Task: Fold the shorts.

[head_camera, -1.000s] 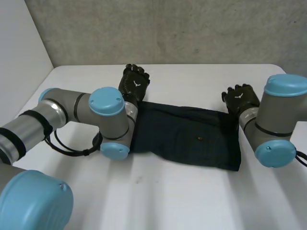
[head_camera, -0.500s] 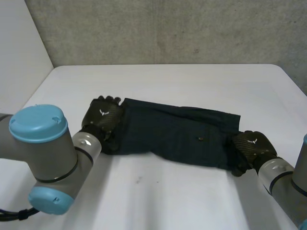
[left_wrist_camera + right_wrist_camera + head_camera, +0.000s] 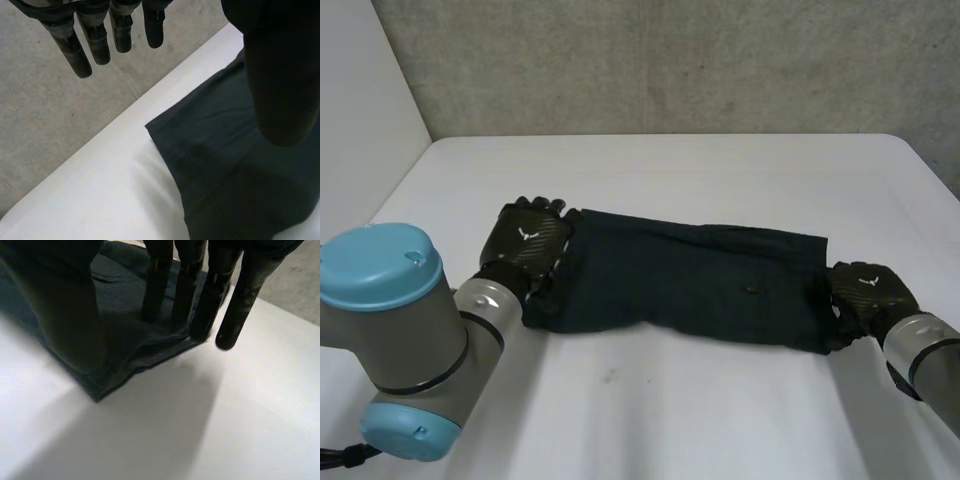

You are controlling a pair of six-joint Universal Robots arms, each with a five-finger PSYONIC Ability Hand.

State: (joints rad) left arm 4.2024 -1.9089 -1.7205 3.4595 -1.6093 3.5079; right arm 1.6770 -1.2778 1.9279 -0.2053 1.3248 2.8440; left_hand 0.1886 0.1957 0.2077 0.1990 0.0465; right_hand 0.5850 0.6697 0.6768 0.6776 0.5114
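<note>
Head view: our left robot hand, unclenched and empty, and right robot hand, closing on the cloth, bracket the shorts (image 3: pixel 690 280); we judge pinching comes next.

This looks like a robotics lab or test cell, not a home. A rough grey concrete wall (image 3: pixel 670 60) stands behind a plain matt white worktop (image 3: pixel 700 170), with a flat white side panel (image 3: pixel 360 90) at one end. Two industrial arms with grey joints and light-blue caps, the left arm (image 3: pixel 395 330) and the right arm (image 3: pixel 930 365), reach over the worktop. Dark navy fabric shorts (image 3: pixel 680 280) lie spread on it as the work piece.
</note>
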